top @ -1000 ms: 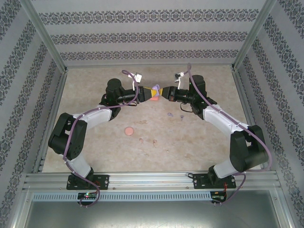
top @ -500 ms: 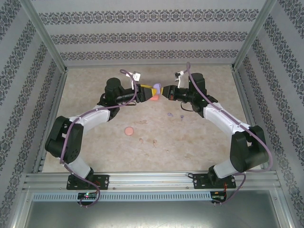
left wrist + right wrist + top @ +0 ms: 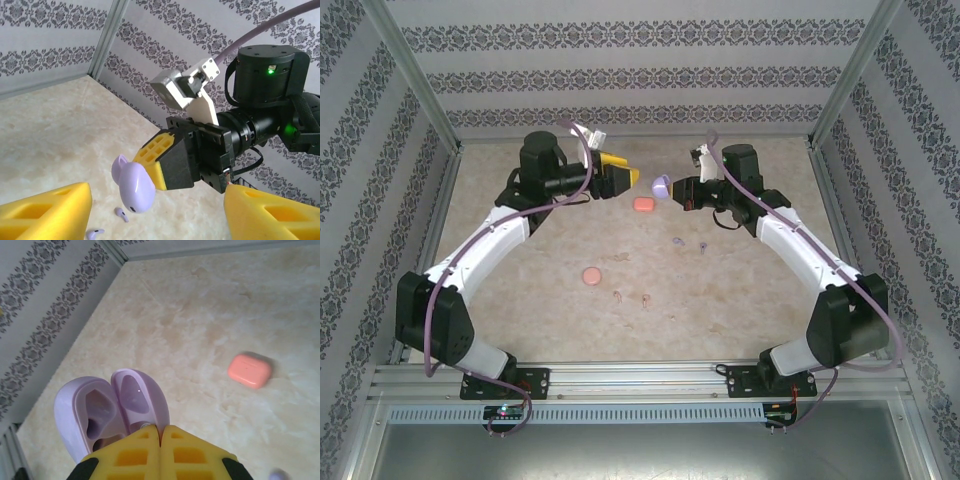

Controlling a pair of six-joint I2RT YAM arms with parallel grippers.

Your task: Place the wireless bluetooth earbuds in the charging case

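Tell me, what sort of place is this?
Probably a robot test booth in a lab: a left arm and right arm are bolted to a metal rail, inside a metal frame lined with patterned walls, over a marble-look tabletop.

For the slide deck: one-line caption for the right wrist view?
Right gripper pinches the open purple case; the closed coral case lies on the table beyond.
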